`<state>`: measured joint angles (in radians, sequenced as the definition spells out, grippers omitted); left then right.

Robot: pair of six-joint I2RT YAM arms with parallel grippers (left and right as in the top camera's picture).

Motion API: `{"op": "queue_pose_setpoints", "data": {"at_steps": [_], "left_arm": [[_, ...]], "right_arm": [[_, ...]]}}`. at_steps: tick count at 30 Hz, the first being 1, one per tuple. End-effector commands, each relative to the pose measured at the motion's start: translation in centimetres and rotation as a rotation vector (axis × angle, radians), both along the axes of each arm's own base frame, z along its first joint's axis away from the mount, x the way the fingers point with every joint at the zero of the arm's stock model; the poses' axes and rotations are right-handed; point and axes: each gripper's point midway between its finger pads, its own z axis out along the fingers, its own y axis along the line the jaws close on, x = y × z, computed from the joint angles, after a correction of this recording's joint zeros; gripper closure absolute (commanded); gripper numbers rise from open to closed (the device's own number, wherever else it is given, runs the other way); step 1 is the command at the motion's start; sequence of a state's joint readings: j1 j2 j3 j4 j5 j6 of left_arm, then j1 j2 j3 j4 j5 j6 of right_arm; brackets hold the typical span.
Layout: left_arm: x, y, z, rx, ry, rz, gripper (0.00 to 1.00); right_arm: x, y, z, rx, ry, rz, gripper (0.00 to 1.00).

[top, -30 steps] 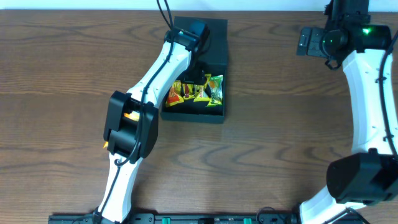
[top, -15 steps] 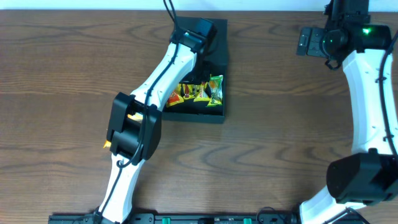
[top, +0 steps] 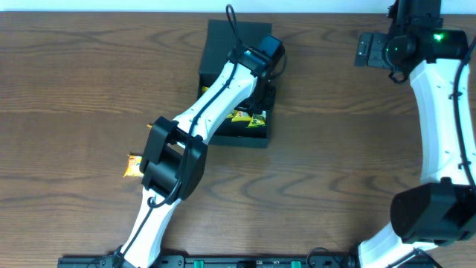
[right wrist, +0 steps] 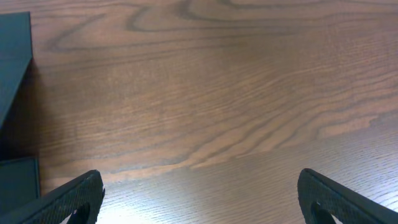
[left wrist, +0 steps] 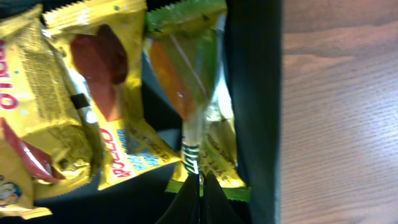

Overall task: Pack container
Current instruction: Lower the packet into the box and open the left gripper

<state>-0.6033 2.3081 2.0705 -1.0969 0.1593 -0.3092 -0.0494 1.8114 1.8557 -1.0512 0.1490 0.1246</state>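
Note:
The container (top: 217, 46) is a dark teal box lying open at the table's back middle, its flap lid spread flat behind it. Several yellow and green snack packets (top: 250, 119) lie inside. My left gripper (top: 261, 89) hangs over the box's right side. In the left wrist view it (left wrist: 200, 184) is shut with nothing between the fingers, its tips just above the green packet (left wrist: 186, 74) next to the container's dark wall (left wrist: 252, 93). My right gripper (right wrist: 202, 205) is open over bare wood at the back right (top: 363, 50).
A small orange packet (top: 134, 165) lies on the table at the left, beside my left arm's elbow. The right wrist view catches the container's edge (right wrist: 13, 56) at far left. Wood grain table (top: 335, 149) lies between the box and the right arm.
My left gripper has shut and swung right, from the box's back-left to its right side. The elbow moved right too, uncovering the orange packet. The right arm is still.

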Motion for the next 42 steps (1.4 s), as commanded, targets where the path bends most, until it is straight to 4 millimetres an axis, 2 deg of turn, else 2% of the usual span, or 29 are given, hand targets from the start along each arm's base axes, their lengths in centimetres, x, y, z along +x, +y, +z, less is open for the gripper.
{"op": "queue_pose_setpoints", "data": {"at_steps": [1, 9, 10, 12, 13, 14, 15, 20, 28, 31, 32, 33, 37, 39, 42], "left_arm": [[-0.4, -1.1, 0.3, -0.021, 0.005, -0.031, 0.94], [-1.3, -1.7, -0.7, -0.007, 0.029, -0.037, 0.95], [-1.2, -1.8, -0.7, -0.009, 0.026, -0.038, 0.92], [-1.1, -2.0, -0.6, -0.018, 0.023, -0.031, 0.71], [-1.1, -2.1, -0.6, -0.023, 0.024, -0.032, 0.68], [-1.3, -2.4, -0.5, -0.039, 0.033, -0.035, 0.6], [-1.3, -2.5, -0.5, -0.049, 0.036, -0.037, 0.6], [-1.2, -2.8, -0.4, -0.063, 0.034, -0.038, 0.69], [-1.0, -2.7, -0.4, -0.063, 0.029, -0.018, 0.69], [-0.7, -1.6, -0.6, -0.02, 0.021, -0.002, 0.77], [-0.6, -1.1, -0.7, -0.004, 0.022, 0.004, 0.91], [-0.5, -0.5, -0.7, 0.019, 0.022, 0.012, 0.94], [0.2, 1.6, -0.5, 0.064, 0.016, 0.045, 0.94], [1.1, 2.4, 0.8, 0.071, -0.025, 0.064, 0.94], [2.7, 3.8, 4.1, 0.095, -0.136, 0.095, 0.94]], "right_arm": [[-0.1, -0.1, -0.5, 0.001, 0.017, 0.005, 0.01], [-0.4, 0.0, -0.7, 0.001, 0.031, 0.005, 0.01], [-0.4, 0.0, -0.7, 0.001, 0.031, 0.005, 0.01], [-0.4, 0.0, -0.7, 0.001, 0.031, 0.005, 0.01], [-0.4, 0.0, -0.7, 0.001, 0.032, 0.005, 0.01], [-0.4, 0.0, -0.7, 0.0, 0.031, 0.006, 0.01], [-0.4, 0.0, -0.7, -0.001, 0.032, 0.008, 0.01], [-0.4, 0.0, -0.7, -0.001, 0.032, 0.008, 0.01], [-0.4, -0.1, -0.7, -0.001, 0.031, 0.008, 0.01], [-0.3, -0.1, -0.7, -0.001, 0.03, 0.008, 0.01], [-0.3, 0.0, -0.7, -0.001, 0.029, 0.008, 0.01], [-0.3, 0.0, -0.7, -0.001, 0.028, 0.008, 0.01], [-0.3, 0.0, -0.6, -0.001, 0.027, 0.008, 0.01], [-0.3, 0.0, -0.6, -0.001, 0.027, 0.008, 0.01], [-0.2, -0.1, -0.6, -0.001, 0.026, 0.008, 0.01]]}}
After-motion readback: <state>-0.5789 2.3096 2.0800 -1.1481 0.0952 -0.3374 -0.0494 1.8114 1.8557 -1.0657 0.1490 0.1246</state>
